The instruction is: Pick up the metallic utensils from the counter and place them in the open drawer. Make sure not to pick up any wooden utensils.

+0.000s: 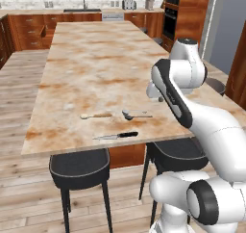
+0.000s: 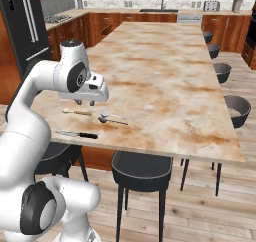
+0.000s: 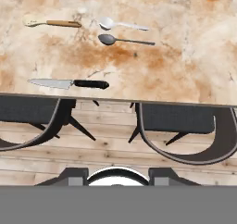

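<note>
Hand view: silver-bladed, black-handled knife (image 3: 69, 84) lying on marbled beige stone bench (image 3: 185, 56), dark-grey metal spoon (image 3: 121, 40) at one o'clock; gripper (image 2: 86, 103) hovering, its opening unclear.

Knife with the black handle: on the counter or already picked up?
On the counter. The knife lies flat near the counter's front edge, with nothing touching it.

The long beige stone worktop (image 1: 96, 73) with orange-brown marbling is seen from behind the arm on the left, looking forward and down along its length. The same worktop (image 2: 165, 76) is viewed likewise from the right. Its near edge (image 3: 139, 56) is seen closely from above by the hand camera. The black-handled, silver-bladed knife (image 1: 116, 136) (image 2: 76, 134) (image 3: 68, 84) is shared by all three views.
</note>
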Tool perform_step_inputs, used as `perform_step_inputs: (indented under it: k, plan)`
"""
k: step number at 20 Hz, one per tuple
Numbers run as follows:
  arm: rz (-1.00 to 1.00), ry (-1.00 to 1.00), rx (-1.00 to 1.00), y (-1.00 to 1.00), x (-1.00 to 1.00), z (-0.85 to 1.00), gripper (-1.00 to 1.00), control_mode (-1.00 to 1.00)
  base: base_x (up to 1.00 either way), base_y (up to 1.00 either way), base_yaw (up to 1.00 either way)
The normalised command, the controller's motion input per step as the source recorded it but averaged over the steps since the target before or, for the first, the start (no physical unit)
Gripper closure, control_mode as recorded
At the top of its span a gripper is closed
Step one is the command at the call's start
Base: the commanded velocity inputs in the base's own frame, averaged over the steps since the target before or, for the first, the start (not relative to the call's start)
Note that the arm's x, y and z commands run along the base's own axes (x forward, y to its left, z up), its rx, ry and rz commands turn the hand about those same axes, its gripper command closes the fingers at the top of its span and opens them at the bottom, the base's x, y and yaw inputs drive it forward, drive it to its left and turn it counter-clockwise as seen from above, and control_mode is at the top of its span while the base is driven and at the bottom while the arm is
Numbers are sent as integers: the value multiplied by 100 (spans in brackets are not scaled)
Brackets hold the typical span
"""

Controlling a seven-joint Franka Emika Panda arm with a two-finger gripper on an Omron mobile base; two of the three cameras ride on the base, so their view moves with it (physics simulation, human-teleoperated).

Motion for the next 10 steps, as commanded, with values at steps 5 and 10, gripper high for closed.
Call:
perform_step_inputs:
  k: [5,10]
  plan:
    - [3,0,0,4,-7,-14,-100,-100,0,0,0]
    - [26,7,-14,6,-5,-31,-100,-100,0,0,0]
